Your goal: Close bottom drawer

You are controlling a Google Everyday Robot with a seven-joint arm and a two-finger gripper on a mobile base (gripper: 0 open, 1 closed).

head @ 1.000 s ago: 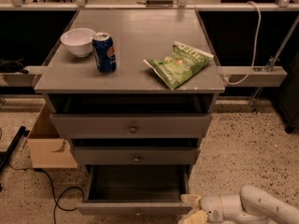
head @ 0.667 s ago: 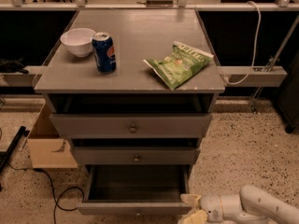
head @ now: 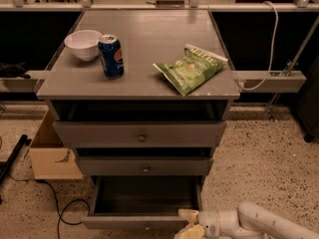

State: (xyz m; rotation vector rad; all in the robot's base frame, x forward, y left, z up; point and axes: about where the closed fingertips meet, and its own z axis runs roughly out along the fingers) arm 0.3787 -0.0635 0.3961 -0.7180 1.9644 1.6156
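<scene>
The bottom drawer (head: 134, 222) of the grey cabinet stands pulled far out, its slim front panel near the lower frame edge and its dark box open and empty. Its knob sits at the very bottom edge. My gripper (head: 188, 225) is low at the drawer's front right corner, with pale fingers (head: 188, 214) against the front panel's right end. My white arm (head: 259, 222) reaches in from the lower right.
Two upper drawers (head: 142, 133) are slightly out. On the cabinet top (head: 149, 34) are a white bowl (head: 82, 44), a blue soda can (head: 111, 56) and a green chip bag (head: 192, 67). A cardboard box (head: 50, 153) and cables lie on the floor at left.
</scene>
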